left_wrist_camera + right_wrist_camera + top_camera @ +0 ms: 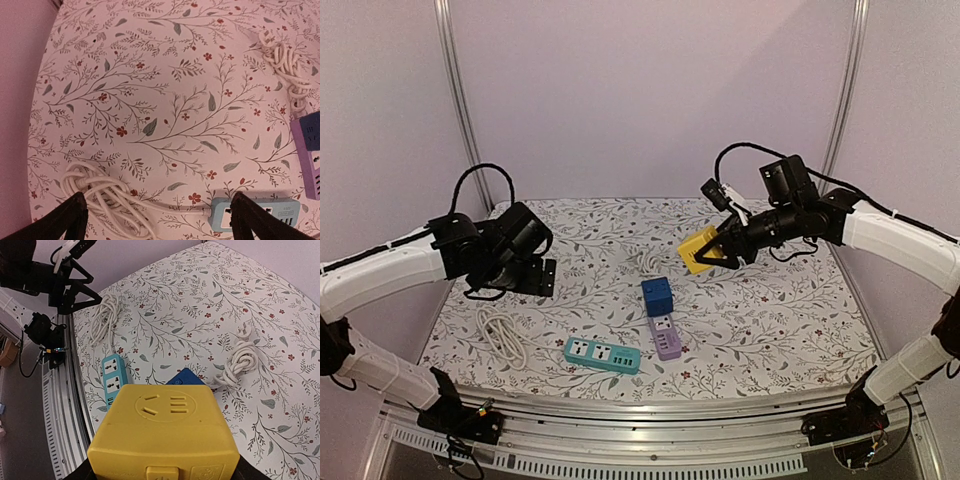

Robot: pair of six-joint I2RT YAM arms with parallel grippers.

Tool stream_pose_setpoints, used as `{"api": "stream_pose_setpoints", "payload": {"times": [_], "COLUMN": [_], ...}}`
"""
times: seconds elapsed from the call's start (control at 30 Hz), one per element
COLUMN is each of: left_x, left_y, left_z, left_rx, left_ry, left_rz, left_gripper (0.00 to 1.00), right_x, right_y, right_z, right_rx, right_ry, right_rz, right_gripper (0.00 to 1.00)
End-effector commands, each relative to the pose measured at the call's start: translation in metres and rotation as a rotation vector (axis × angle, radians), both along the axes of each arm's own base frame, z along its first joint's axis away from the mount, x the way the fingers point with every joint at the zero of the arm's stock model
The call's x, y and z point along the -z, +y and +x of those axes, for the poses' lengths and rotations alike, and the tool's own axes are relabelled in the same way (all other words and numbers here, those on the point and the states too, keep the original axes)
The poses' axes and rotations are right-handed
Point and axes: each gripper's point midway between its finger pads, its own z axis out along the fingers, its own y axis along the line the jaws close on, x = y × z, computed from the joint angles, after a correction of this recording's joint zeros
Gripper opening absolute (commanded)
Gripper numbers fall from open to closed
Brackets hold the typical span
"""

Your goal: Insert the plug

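My right gripper (pixel 718 253) is shut on a yellow socket cube (pixel 700 249) and holds it in the air above the table's back middle. In the right wrist view the yellow cube (pixel 165 432) fills the foreground with its socket face up. A blue socket cube (pixel 657 296) stands on the cloth at the centre, next to a purple power strip (pixel 666 337). A teal power strip (pixel 602 354) lies near the front, its white cord (pixel 503 335) coiled at the left. A white coiled cord with a plug (pixel 242 359) lies behind the blue cube. My left gripper (pixel 157 220) is open and empty above the teal strip's cord.
The floral cloth (pixel 770 320) covers the table. An aluminium rail (pixel 650 420) runs along the front edge, with frame posts at the back corners. The purple strip (pixel 307 152) and the teal strip (pixel 255 214) show at the right of the left wrist view.
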Motion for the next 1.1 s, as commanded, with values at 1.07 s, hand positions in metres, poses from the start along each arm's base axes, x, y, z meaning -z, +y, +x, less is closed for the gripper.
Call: {"api": "stream_pose_setpoints", "payload": {"times": [1.07], "left_x": [0.138], "left_y": [0.104], "left_z": [-0.013], "left_rx": [-0.772], "left_ry": [0.222], "left_rz": [-0.473], "left_gripper": [0.62], "right_x": [-0.007], "right_y": [0.007], "right_z": [0.005], "right_rx": [-0.019], "right_ry": [-0.001], "right_rz": [0.031], "right_gripper": [0.0]}}
